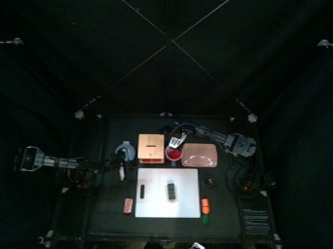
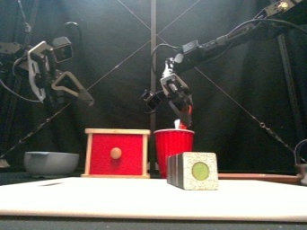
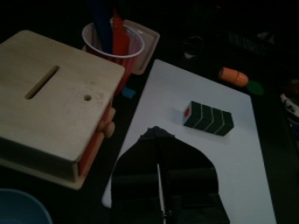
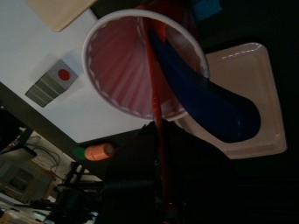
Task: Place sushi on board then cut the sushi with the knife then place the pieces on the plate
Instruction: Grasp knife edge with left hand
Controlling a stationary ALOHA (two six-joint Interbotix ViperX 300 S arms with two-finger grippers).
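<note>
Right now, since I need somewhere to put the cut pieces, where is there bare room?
The white board is bare either side of the sushi roll, and the pink tray behind it lies empty. Crowded: the wooden box and red cup at the back, where the right gripper holds the red knife.

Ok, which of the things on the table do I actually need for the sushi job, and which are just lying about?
Needed:
sushi roll
white board
red cup holding the red knife and blue knife
pink plate

Lying about:
wooden box
bowl
orange toy left of the board
second orange toy to its right
</note>
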